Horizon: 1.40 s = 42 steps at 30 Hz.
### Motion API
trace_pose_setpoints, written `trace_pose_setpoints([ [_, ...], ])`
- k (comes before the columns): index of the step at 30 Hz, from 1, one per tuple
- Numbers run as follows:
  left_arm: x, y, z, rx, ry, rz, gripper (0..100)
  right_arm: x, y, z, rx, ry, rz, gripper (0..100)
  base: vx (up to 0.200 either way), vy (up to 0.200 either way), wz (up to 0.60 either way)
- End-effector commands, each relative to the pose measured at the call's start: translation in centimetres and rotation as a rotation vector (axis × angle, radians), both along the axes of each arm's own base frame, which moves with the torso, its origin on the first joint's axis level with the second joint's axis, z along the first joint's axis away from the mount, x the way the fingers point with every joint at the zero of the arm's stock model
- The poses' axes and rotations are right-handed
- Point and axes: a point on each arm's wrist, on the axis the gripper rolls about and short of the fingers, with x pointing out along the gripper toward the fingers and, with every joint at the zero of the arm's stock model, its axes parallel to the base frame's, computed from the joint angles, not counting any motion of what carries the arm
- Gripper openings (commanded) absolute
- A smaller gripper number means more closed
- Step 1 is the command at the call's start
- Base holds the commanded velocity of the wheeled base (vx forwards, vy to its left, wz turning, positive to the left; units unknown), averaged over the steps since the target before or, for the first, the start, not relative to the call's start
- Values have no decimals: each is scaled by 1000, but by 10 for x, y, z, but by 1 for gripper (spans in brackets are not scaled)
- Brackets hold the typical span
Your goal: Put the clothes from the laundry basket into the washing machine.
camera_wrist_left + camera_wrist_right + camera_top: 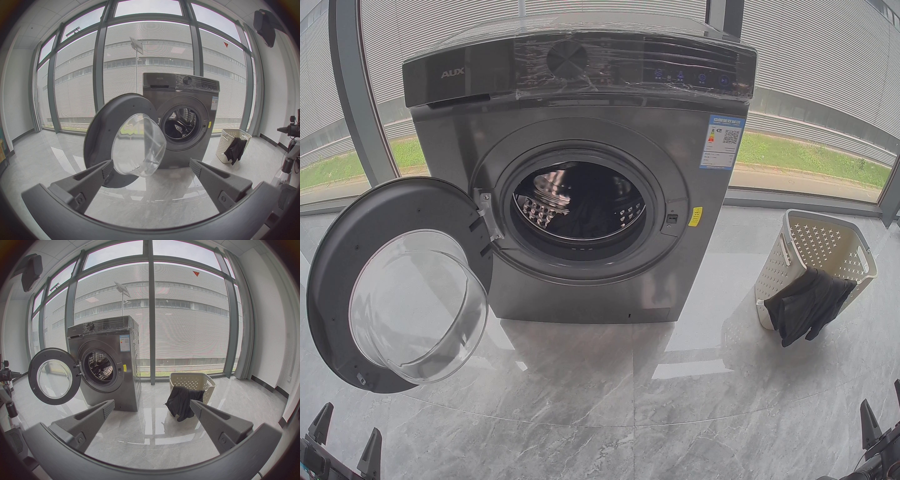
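Observation:
A grey front-loading washing machine (pixel 581 181) stands ahead with its round door (pixel 394 281) swung wide to the left. A dark cloth lies inside the drum (pixel 578 203). To the right, a cream laundry basket (pixel 831 244) sits on the floor with a dark garment (pixel 809 303) draped over its front rim. My left gripper (pixel 344 434) is low at the near left, open and empty. My right gripper (pixel 151 407) is low at the near right, open and empty, well short of the basket (pixel 193 382) and garment (pixel 182 401).
Polished grey stone floor (pixel 600 387) spreads between me and the machine. Tall glass windows with dark frames (pixel 353 94) stand behind the washer. The open door (pixel 125 140) reaches into the left floor space.

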Motion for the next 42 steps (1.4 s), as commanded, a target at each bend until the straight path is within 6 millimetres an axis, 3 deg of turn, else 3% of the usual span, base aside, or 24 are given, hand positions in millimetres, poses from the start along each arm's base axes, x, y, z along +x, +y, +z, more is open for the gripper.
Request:
trace_pose_setpoints([
  [1,0,0,-5,-1,3,0,100,0,0,-5,0,3,0,100,0,-200,0],
  [42,0,1,-5,-24,5,31,100,0,0,-5,0,4,-3,100,0,-200,0],
])
